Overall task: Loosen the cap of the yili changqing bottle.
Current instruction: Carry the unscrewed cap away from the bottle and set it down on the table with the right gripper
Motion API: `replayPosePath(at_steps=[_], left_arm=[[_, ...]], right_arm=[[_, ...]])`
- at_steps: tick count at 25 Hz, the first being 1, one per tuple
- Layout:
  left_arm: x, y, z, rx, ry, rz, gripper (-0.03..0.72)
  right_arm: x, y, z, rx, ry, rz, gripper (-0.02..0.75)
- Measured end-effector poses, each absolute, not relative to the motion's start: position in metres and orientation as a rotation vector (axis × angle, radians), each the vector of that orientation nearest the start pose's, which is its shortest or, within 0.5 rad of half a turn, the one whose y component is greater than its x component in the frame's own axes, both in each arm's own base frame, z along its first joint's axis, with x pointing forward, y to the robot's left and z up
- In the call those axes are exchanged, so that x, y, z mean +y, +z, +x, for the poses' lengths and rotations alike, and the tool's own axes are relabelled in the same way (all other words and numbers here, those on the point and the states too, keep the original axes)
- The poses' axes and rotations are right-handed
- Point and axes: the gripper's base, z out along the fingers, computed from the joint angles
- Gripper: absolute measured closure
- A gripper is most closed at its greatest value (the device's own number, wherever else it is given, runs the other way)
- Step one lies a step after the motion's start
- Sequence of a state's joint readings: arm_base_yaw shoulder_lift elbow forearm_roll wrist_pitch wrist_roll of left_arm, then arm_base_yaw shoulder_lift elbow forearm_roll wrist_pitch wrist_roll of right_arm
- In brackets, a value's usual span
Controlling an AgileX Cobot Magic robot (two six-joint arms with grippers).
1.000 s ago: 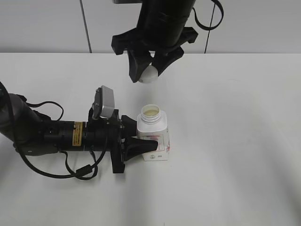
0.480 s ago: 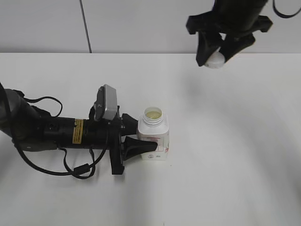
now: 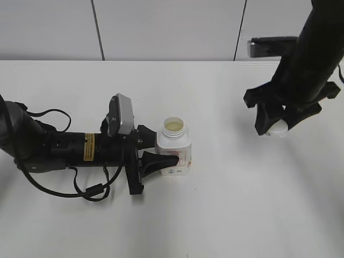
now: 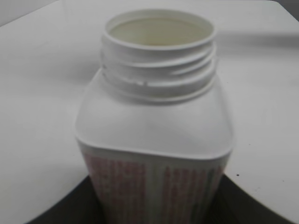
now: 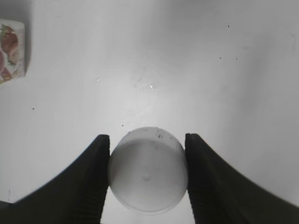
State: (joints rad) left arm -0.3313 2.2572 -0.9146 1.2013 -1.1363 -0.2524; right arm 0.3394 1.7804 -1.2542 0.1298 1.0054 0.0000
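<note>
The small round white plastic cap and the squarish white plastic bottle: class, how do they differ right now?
The small round white plastic cap is held above the table in the right hand; the squarish white plastic bottle stands upright, held by the left hand. The cap is plain; the bottle carries a pink label. Both are white plastic.

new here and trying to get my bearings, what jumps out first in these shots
The yili changqing bottle stands open near the middle of the white table, neck bare, clamped at its side by the left gripper. Over to the right, the right gripper holds the cap low over the tabletop.
</note>
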Motion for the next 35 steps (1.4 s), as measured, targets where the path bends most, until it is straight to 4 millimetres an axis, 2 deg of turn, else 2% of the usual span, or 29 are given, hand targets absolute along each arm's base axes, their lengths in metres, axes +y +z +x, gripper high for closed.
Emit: replayPosePath(at_steps=[3,7,16,23,28,31,33,35], left_arm=[[-0.186,0.058,0.304,1.469,-0.918,1.333,0.37],[-0.186,0.058,0.304,1.469,-0.918,1.333,0.37],[-0.186,0.058,0.304,1.47,-0.918,1.332,0.37],[-0.186,0.058,0.304,1.47,-0.918,1.331,0.371],[-0.186,0.058,0.304,1.493,-0.926,1.318,0.363],[-0.186,0.058,0.305,1.503,-0.932,1.311,0.368],[-0.186,0.057,0.304,1.511,-0.938,1.311,0.347],[-0.185,0.056,0.304,1.529,-0.945,1.312,0.292]], right_arm=[[0.123,0.189,0.32,3.007,0.191,-0.403,0.35],[0.125,0.161,0.329,2.99,0.182,-0.386,0.35],[0.129,0.124,0.346,2.924,0.176,-0.358,0.35],[0.13,0.121,0.349,2.901,0.173,-0.386,0.336],[0.13,0.121,0.349,2.898,0.176,-0.401,0.181],[0.13,0.121,0.349,2.898,0.178,-0.399,0.159],[0.13,0.121,0.348,2.899,0.178,-0.401,0.159],[0.13,0.121,0.348,2.905,0.179,-0.401,0.159]])
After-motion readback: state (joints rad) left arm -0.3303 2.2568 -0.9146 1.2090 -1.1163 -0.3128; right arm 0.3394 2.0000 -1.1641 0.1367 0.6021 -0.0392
